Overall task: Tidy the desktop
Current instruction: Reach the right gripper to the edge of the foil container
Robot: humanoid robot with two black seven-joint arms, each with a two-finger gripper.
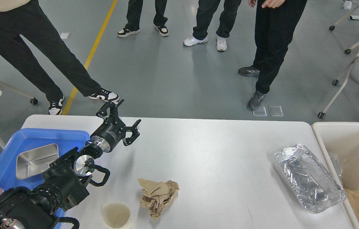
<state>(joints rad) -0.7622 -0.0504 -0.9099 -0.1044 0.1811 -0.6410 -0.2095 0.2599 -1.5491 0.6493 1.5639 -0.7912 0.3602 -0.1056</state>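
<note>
The frame's lower edge cuts off the white paper cup [116, 215]; the right edge crops the beige plastic bin [351, 149].

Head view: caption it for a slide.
Open left gripper above the desktop, near crumpled paper, paper cup and foil tray.

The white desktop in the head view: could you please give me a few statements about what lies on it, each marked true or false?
1. The left claw is open and holds nothing. True.
2. The crumpled brown paper ball lies inside the blue plastic tray. False: it lies on the white rectangular desktop.
3. A shiny steel rectangular pan sits in the blue tray. True.
4. The crinkled aluminium foil container lies near the desktop's left end. False: near its right end.
5. The pale paper cup stands upright by the paper ball. True.
</note>
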